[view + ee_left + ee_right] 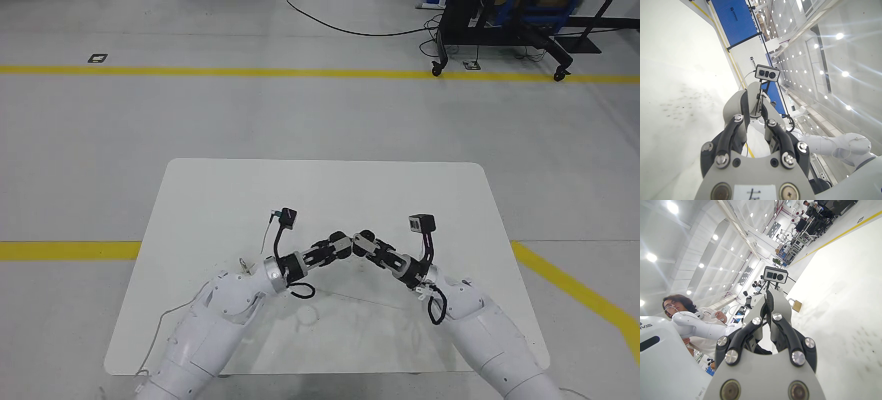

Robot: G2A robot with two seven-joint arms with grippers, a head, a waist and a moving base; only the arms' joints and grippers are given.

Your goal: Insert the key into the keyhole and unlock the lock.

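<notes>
Top view, entry one: table (200, 200), white, is being used as the carrier. Both arms are being held over its middle, nearer the front edge, with their tips meeting.

Left gripper (753, 103): it is being held partly open, with a gap showing between its pads. A thin toothed metal strip, judged to be the key (759, 103), is being seen in that gap against one pad. Which gripper has hold of it cannot be told.

Right gripper (769, 300): its fingers are being pressed together. Whether anything is being pinched cannot be told.

Lock (796, 305): with a brass body and a steel shackle, it is being carried by the table in the front-left quarter. It is resting beside the left arm, apart from both grippers. It is being judged dense, rigid, smooth and liable to slide. It is best taken across the flat body faces, leaving the keyhole end free.

Key: it is being judged light, stiff and thin, and is best pinched by its bow.
</notes>
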